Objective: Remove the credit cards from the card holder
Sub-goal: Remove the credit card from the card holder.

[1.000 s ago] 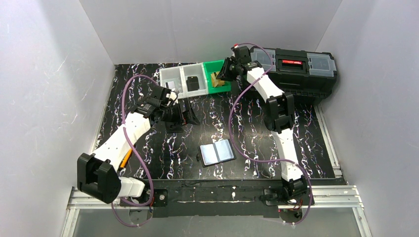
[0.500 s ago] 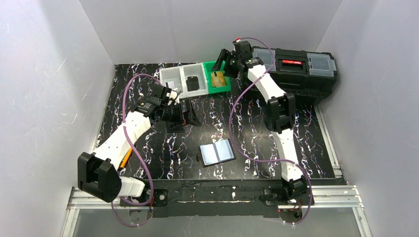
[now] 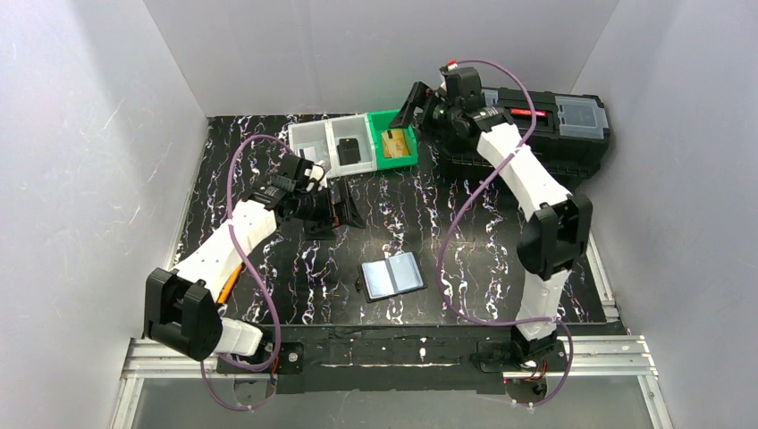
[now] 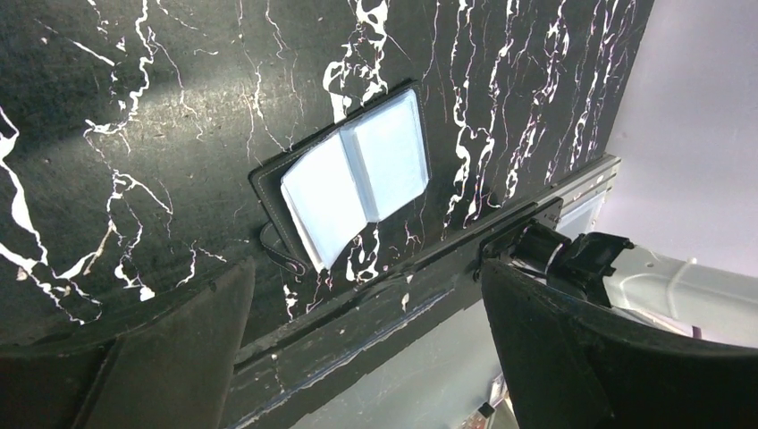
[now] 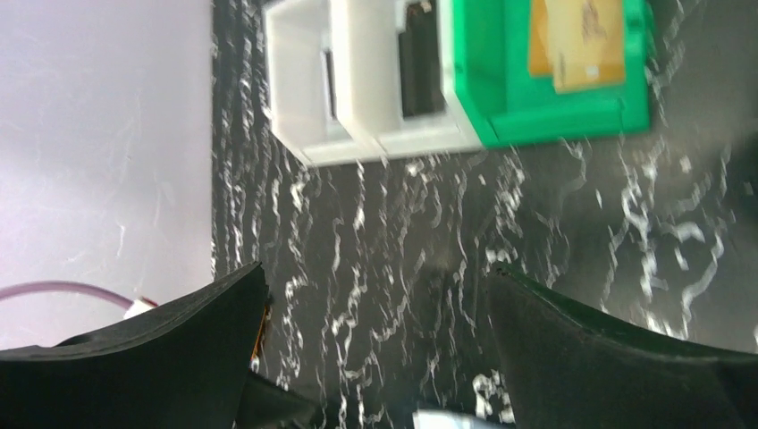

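Note:
The card holder (image 3: 391,277) lies open on the black marbled table, pale blue-grey pockets up; it also shows in the left wrist view (image 4: 350,183). A gold-orange credit card (image 3: 396,142) lies in the green bin (image 3: 393,162), seen again in the right wrist view (image 5: 576,40). A black credit card (image 3: 349,150) sits in the grey bin beside it. My right gripper (image 3: 422,107) hangs open and empty above the green bin's right side, its jaws (image 5: 375,268) wide apart. My left gripper (image 3: 331,214) hovers open and empty over mid-table, jaws (image 4: 366,268) wide, up and left of the holder.
The grey bins (image 3: 326,143) adjoin the green one at the back. A big black toolbox (image 3: 536,125) stands at the back right, close behind my right wrist. A thin orange object (image 3: 228,284) lies under my left arm. White walls enclose the table.
My right gripper opened and let the gold-orange card drop flat into the green bin, then lifted and drew back to the right. My left arm barely moved.

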You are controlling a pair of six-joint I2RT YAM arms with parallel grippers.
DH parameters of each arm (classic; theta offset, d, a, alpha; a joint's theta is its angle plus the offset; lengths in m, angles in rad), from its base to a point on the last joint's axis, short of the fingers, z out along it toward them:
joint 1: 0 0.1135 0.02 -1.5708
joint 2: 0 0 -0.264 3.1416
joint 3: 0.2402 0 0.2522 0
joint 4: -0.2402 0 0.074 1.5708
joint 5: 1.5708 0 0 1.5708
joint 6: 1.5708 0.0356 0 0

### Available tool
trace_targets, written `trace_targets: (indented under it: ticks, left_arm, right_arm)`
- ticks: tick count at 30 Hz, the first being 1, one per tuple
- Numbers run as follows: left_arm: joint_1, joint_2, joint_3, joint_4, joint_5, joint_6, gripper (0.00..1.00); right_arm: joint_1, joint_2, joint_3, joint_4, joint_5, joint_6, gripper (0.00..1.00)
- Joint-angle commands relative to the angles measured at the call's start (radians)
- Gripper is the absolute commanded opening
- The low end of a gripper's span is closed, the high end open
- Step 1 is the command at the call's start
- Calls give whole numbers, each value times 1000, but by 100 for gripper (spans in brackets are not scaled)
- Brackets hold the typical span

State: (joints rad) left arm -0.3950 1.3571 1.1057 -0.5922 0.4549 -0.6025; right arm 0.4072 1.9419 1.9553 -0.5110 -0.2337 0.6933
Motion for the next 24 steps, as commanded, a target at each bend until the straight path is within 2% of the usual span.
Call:
trace_targets:
  ticks: [1, 5, 9, 11, 12, 14, 17, 19, 21, 24]
  left_arm:
    - [-38, 19, -3, 15, -18, -5, 98]
    - [-111, 50, 5, 28, -79, -22, 98]
    - [-220, 115, 40, 27, -196, -26, 98]
    - [-297, 191, 76, 13, -297, -26, 98]
    - [-372, 250, 112, -4, -380, -11, 98]
    - [-425, 314, 150, -10, -413, 0, 97]
    - [-506, 408, 215, -17, -428, 23, 89]
    - [-558, 489, 262, -30, -440, 33, 75]
    - [-605, 547, 293, -45, -526, 74, 68]
    - [-621, 558, 276, -41, -541, 80, 66]
  right_arm:
    - [-5, -140, -178, -47, 33, 32, 98]
    - [-5, -315, -382, -63, 56, 34, 98]
    - [-5, -504, -619, -68, 91, 32, 98]
    - [-9, -650, -733, -146, 168, 8, 98]
    - [-27, -740, -826, -191, 210, -5, 98]
    - [-64, -805, -928, -215, 214, -23, 98]
    - [-110, -848, -1047, -194, 203, -17, 98]
    - [-115, -875, -1098, -169, 206, 5, 98]
    - [-116, -871, -1142, -141, 178, 21, 98]
    - [-116, -862, -1160, -130, 170, 21, 98]
